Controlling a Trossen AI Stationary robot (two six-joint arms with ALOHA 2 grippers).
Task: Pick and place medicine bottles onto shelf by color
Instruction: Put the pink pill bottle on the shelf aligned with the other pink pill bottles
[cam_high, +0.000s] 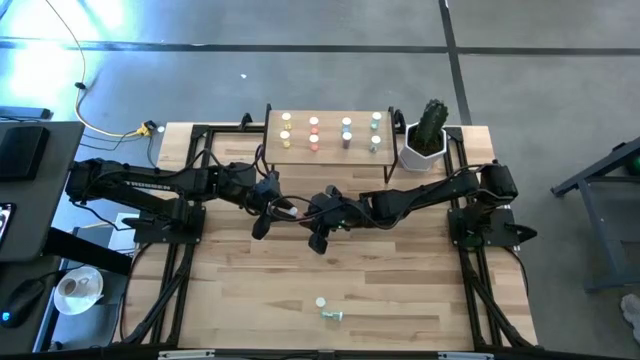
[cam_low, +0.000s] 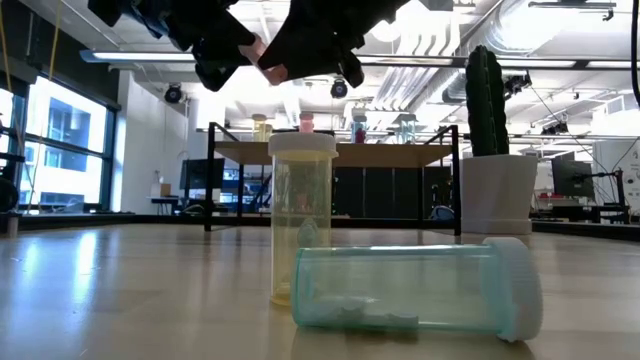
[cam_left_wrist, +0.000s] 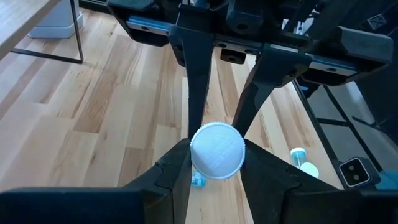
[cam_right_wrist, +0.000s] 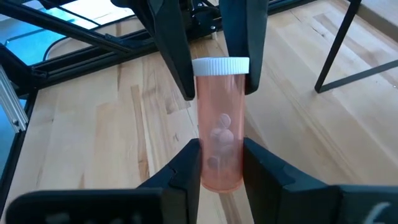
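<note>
Mid-worktop hand-over of a pink medicine bottle (cam_right_wrist: 221, 124), seen from four cameras. The left end effector (cam_high: 268, 207) and the right end effector (cam_high: 318, 222) meet above the centre of the light-wood worktop (cam_high: 330, 275), in front of the shelf (cam_high: 268, 150), with the bottle spanning the gap between them. In the right wrist view the right end effector's two dark fingers (cam_right_wrist: 186, 165) are closed tight against the lower body of the translucent pink cylinder, through which pale pills can be seen; the other arm's two fingers pinch the same bottle just under its ribbed white cap. The left wrist view looks end-on at that round, finely textured white cap (cam_left_wrist: 217, 150), which sits squeezed between the left end effector's fingers (cam_left_wrist: 180, 168). Both end effectors are thus narrowed onto the one bottle, held clear of the worktop. The shelf is a low plank on thin black metal legs and carries rows of small white-capped bottles. Near the front edge of the worktop a yellow bottle (cam_low: 300, 215) stands upright, and a clear green bottle (cam_low: 420, 288) lies on its side just in front of it. A cactus in a white pot (cam_high: 425, 140) stands beside the shelf.
</note>
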